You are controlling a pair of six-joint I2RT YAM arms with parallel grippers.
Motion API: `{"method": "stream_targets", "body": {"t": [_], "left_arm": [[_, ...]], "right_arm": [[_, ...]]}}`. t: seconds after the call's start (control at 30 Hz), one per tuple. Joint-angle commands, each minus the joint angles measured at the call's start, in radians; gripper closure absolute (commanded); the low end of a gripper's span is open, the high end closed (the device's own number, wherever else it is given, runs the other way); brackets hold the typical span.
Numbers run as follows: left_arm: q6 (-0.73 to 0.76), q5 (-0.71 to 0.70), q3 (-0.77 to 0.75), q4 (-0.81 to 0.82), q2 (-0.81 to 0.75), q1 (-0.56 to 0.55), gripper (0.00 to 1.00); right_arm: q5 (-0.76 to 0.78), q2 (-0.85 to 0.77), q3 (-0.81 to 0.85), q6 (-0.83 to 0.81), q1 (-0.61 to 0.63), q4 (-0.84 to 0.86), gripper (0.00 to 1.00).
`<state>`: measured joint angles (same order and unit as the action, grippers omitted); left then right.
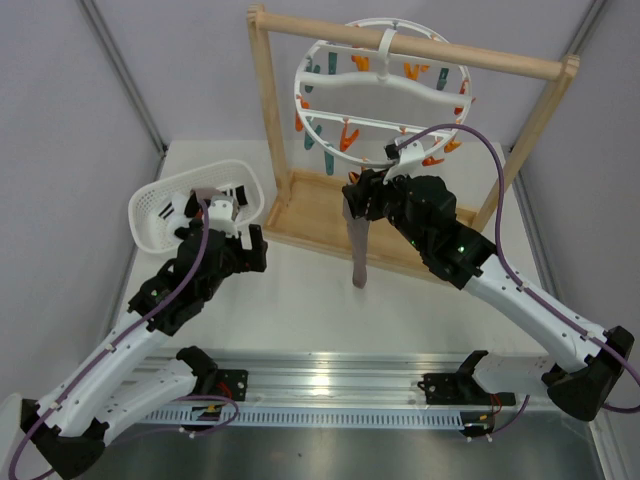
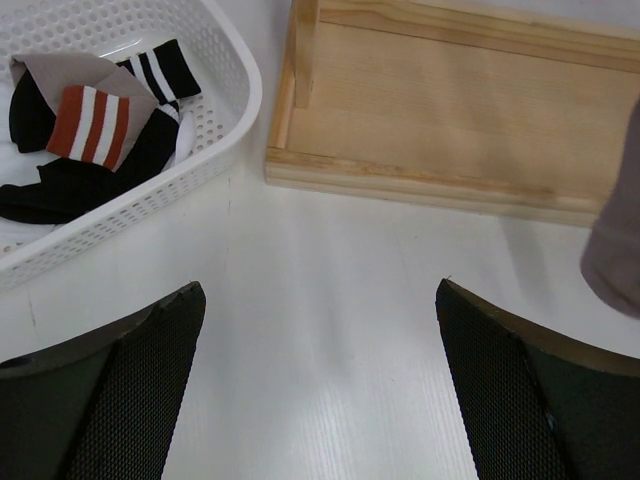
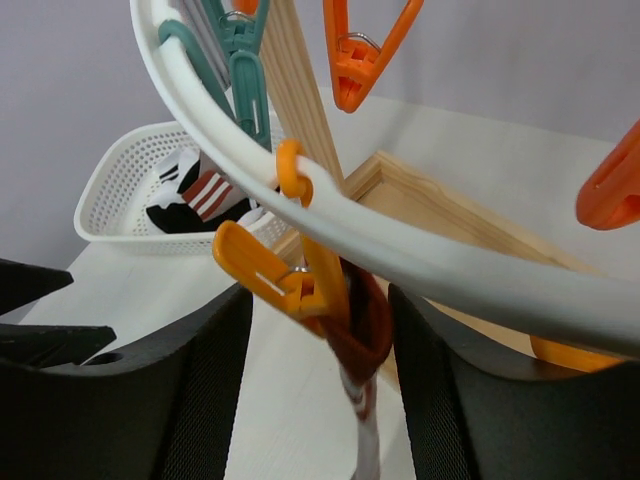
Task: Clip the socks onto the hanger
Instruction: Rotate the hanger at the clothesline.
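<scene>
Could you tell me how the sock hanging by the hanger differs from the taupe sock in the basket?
The hanging sock dangles straight down below the hanger, its cuff at an orange clip; the basket sock lies crumpled in the white basket. The hanging sock sits between the fingers of the right gripper; no gripper touches the basket sock. Both are taupe with red-and-white stripes.

Bright even light, soft shadows, sharp

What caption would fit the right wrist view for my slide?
Inside the right claw, an orange clip meets the cuff of a sock below the white hanger; a basket stands behind.
</scene>
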<state>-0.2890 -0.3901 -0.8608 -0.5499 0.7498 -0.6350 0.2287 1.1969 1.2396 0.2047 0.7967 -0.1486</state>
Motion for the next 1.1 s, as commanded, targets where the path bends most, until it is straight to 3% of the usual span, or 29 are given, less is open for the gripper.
{"method": "stream_targets", "body": {"t": [0.0,0.2,0.7,0.9,1.07], "left_arm": [[-0.019,-0.010,0.002,-0.002,-0.007,0.011,0.01],[-0.018,-0.009,0.002,-0.004,-0.012,0.011,0.01],[-0.016,0.008,0.002,-0.002,-0.010,0.014,0.01],[-0.018,0.013,0.002,-0.002,-0.003,0.015,0.00],[-0.021,0.014,0.002,-0.002,0.002,0.017,0.01]], "right_arm": [[0.021,0.007,-0.003,-0.008,-0.011,0.063,0.41],[0.049,-0.029,-0.022,0.007,-0.034,0.063,0.49],[0.095,-0.210,-0.062,0.048,-0.312,-0.040,0.51],[-0.018,-0.261,-0.012,-0.013,-0.304,-0.143,0.48],[-0.016,-0.287,0.041,-0.079,-0.160,-0.190,0.43]]}}
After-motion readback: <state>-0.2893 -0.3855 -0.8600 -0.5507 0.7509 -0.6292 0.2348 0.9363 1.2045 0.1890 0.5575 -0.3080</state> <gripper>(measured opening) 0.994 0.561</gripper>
